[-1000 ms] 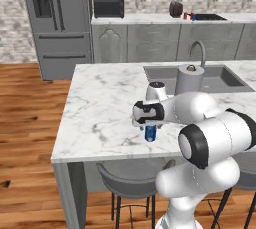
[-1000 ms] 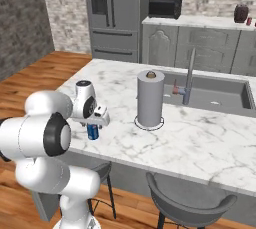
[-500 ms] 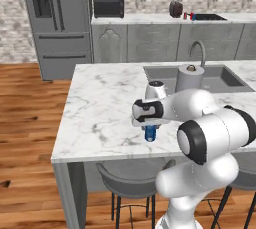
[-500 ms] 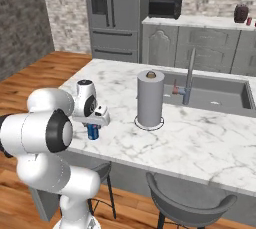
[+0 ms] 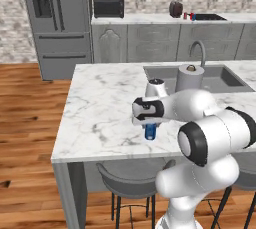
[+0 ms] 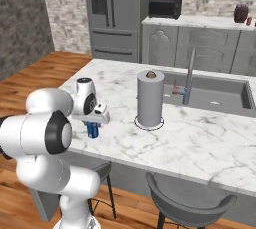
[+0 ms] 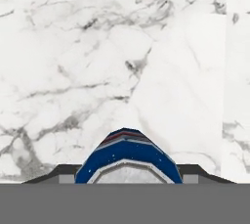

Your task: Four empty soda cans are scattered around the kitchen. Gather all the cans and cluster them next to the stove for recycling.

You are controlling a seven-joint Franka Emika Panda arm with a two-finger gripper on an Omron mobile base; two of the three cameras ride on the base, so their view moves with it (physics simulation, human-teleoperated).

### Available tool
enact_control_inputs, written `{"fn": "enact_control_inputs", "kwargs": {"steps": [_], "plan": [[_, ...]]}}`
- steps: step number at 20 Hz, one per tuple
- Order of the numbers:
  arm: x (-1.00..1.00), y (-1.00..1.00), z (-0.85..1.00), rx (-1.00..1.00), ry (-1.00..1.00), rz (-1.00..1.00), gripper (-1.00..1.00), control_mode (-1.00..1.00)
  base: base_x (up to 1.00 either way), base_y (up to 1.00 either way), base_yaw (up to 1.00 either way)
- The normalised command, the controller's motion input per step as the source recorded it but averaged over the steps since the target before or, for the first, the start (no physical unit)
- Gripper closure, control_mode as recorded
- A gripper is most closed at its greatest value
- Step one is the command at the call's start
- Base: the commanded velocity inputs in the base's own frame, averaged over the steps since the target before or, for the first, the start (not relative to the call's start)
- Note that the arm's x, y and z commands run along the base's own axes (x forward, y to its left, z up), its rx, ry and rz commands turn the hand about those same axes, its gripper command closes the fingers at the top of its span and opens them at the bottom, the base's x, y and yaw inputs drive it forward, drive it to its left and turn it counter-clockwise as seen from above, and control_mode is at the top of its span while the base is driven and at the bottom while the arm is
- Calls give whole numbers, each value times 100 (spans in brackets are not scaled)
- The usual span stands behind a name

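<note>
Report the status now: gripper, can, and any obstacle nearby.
Gripper closed around blue soda can, upright just above marble island counter. Paper towel roll stands apart, beside sink. Nothing close against the can.

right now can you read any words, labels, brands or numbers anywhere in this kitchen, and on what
None can be read.
Blue soda can: red band near the top, no lettering that shows.
Microwave: dark front, too small to show any text.
Fridge: dispenser panel is blank grey.

Your blue soda can (image 5: 150, 131), red-striped with a silvery top, is held just above a white, grey-veined marble island (image 5: 100, 108) beside a grey paper towel roll (image 6: 150, 99).
</note>
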Motion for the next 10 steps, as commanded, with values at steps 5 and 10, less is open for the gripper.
{"fn": "enact_control_inputs", "kwargs": {"steps": [5, 10], "plan": [[-24, 0, 29, 0, -7, 0, 100, -100, 0, 0, 0], [-32, 0, 34, 0, 0, 0, 100, -100, 0, 0, 0]]}}
